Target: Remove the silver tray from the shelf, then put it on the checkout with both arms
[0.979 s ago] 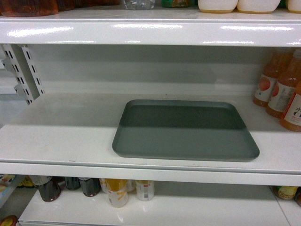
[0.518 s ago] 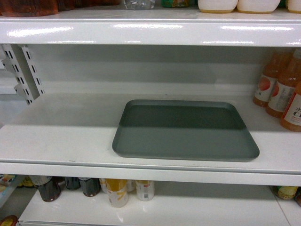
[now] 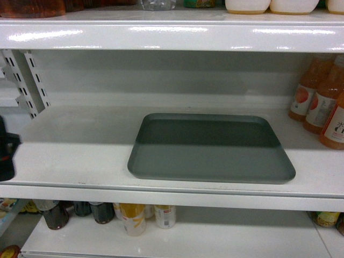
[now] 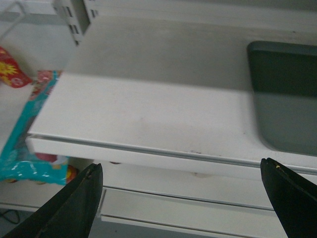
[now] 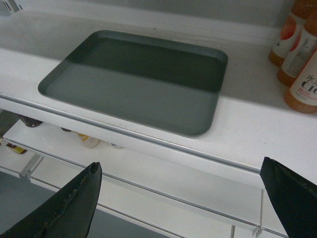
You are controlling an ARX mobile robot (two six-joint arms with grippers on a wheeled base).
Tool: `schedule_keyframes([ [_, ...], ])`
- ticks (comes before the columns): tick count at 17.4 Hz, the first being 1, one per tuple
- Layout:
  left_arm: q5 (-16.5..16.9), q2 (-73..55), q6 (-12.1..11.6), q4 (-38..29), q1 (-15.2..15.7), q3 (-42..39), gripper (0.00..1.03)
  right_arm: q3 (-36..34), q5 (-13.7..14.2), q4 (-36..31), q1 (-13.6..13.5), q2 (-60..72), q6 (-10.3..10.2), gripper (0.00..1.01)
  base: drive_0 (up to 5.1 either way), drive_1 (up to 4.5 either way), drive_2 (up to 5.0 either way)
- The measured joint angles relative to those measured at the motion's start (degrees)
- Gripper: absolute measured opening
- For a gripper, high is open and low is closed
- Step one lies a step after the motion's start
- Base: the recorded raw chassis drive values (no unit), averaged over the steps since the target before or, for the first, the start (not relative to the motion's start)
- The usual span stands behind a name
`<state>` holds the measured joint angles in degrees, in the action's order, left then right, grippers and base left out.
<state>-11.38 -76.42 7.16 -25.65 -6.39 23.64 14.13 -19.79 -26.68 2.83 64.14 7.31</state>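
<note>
Left gripper [image 4: 181,198] is hanging wide open with nothing between its fingers, low in front of the shelf [image 4: 148,124], off to the left of the tray [image 4: 285,99]. Right gripper [image 5: 181,201] is doing the same on its side: fingers spread far apart, empty, moving in front of the shelf and looking down across the tray [image 5: 138,79].

In the head view the tray [image 3: 209,148] is lying flat on the middle board of the shelf [image 3: 75,156], right of centre, its near edge just behind the front lip. Juice bottles [image 3: 322,105] are standing near its far right corner, apart from it. A dark shape at the left edge is probably the left arm [image 3: 6,156], though too little is showing to be sure.

That tray is looking stiff, fairly light and smooth, so likely slippery. Its low raised rim is the place to pinch, one gripper on each short side, lifting evenly so it is not tilting.
</note>
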Motion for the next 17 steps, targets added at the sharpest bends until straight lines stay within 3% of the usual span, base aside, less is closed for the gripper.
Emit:
schedule_keyframes([
  [3,4.0,-18.8,0.6,-0.7,-1.9,10.7,0.98,8.7,2.3,-4.4,-4.1,18.1,-0.7,0.98,0.0,0.00,0.0],
  [6,4.9,-30.9,1.9,0.3,-4.3,20.6,0.98,18.4,4.7,-6.0,-6.1,30.9,-2.7,0.98,0.0,0.00,0.0],
  [12,4.6,-46.0,3.6,5.7,-7.9,37.2,0.98,35.9,8.9,-4.0,-5.7,50.3,-3.8,0.98,0.0,0.00,0.0],
  [17,4.1,-54.3,5.3,12.3,-8.1,47.9,0.98,48.0,11.5,1.8,-5.0,60.1,-3.2,0.98,0.0,0.00,0.0],
])
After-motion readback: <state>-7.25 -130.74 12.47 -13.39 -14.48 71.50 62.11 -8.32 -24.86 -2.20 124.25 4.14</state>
